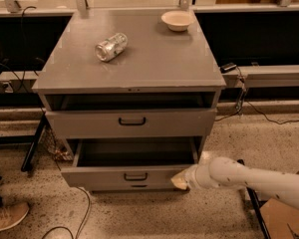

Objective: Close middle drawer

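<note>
Gripper (pixel 181 181) sits at the right end of the middle drawer (pixel 99 177) front, grasp state not visible. The half-open drawer must go straight back from it.

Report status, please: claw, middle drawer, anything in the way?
Claw at the right end of the wide grey metal middle drawer, on its front. Drawer partly open. No obstruction visible in its tray.

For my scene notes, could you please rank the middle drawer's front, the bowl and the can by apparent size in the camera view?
1. Middle drawer front, clearly largest; the gripper is at its right end.
2. Bowl and can look about alike; the bowl sits farther back, so I leave them unranked.
</note>
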